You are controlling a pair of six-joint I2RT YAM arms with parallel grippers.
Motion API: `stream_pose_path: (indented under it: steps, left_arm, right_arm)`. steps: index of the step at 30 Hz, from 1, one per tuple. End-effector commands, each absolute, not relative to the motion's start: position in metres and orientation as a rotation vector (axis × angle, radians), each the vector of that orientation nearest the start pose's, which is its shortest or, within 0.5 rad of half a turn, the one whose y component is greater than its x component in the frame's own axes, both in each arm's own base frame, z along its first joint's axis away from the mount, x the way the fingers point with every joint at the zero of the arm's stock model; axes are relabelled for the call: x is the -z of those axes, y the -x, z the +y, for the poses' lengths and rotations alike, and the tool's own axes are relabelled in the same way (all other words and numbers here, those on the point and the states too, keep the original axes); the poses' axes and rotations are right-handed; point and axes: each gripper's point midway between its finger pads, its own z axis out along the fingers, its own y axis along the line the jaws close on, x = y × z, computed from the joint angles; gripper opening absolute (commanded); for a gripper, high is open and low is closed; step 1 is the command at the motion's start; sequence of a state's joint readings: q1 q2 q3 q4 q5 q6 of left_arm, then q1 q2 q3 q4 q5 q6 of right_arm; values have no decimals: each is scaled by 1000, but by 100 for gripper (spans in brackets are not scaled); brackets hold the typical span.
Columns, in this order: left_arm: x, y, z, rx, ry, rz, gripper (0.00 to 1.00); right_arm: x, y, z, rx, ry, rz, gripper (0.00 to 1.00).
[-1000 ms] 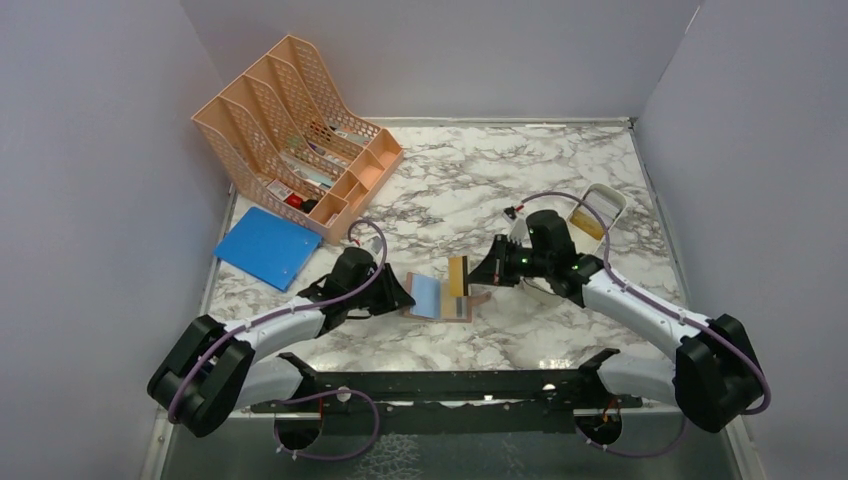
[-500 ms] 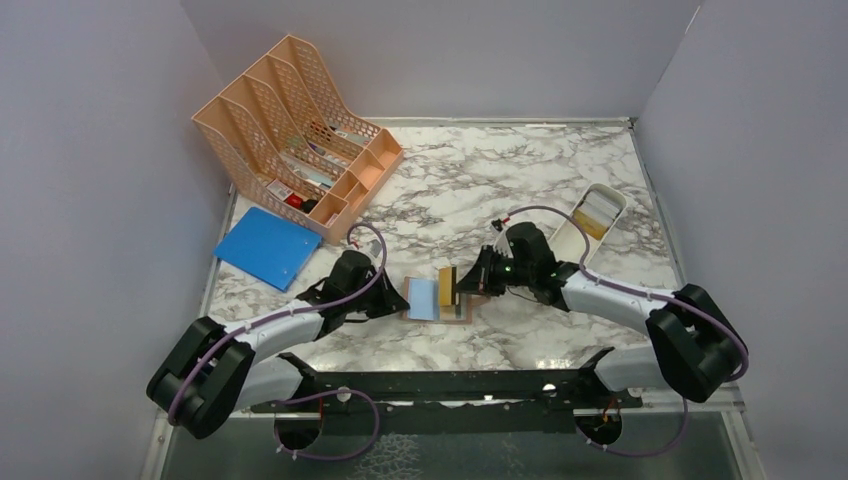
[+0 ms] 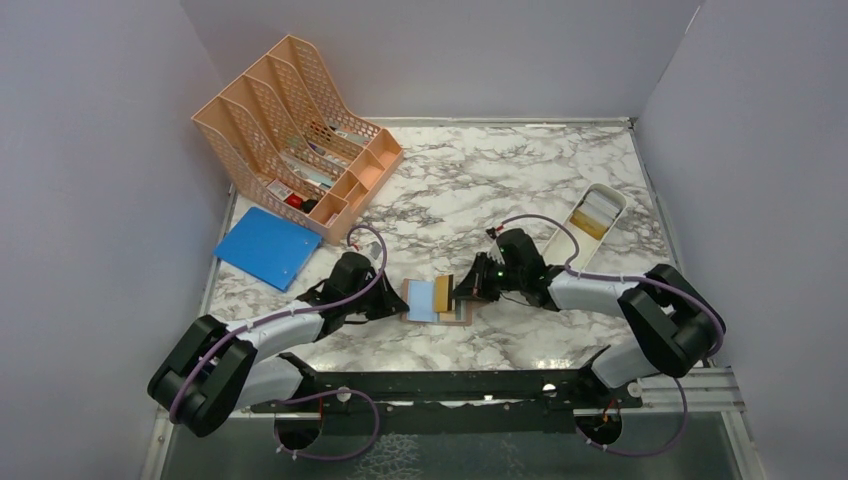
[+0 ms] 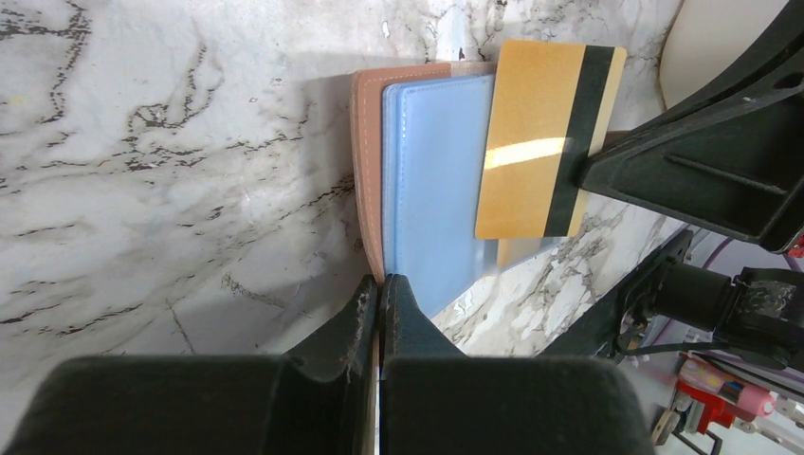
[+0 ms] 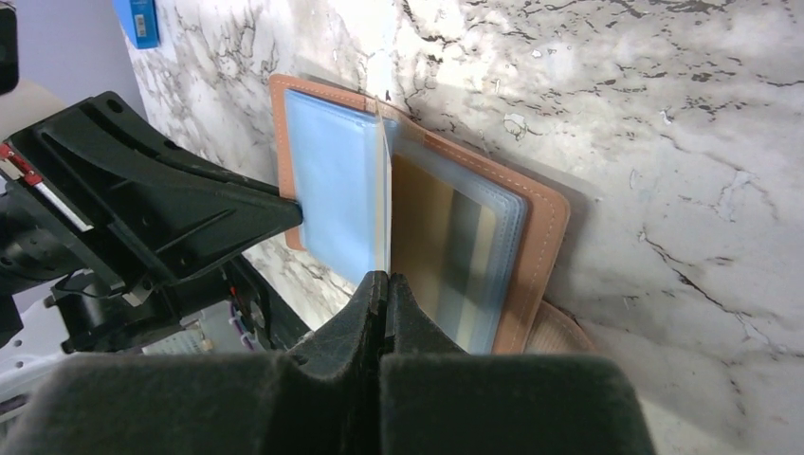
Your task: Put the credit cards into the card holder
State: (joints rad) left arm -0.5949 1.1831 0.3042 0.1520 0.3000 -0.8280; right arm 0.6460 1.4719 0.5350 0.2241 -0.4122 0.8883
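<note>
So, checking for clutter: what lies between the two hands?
The open card holder, with the right hand's gold card over it; the top view shows this.

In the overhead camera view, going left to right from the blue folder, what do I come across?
blue folder → left gripper → card holder → right gripper → white tray

The left arm (image 3: 275, 328) and right arm (image 3: 590, 290) share white shells, chunky black joints and thin purple cables (image 3: 366, 230). Tiny green lights (image 3: 497, 272) dot the right wrist.
</note>
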Motion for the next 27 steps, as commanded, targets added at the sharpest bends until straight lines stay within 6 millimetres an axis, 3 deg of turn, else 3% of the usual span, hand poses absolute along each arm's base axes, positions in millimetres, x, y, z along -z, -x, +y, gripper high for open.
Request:
stream_pose_path:
  steps: [1, 15, 27]
  left_arm:
    - [-29, -181, -223, 1033, 93, 2509, 0]
    - [-28, -182, -223, 1028, 94, 2509, 0]
    - [-29, -183, -224, 1030, 95, 2507, 0]
  right_arm:
    - [-43, -209, 289, -1200, -68, 2536, 1]
    - [-29, -193, 286, -1181, -73, 2589, 1]
    - [-26, -201, 275, -1056, -91, 2589, 1]
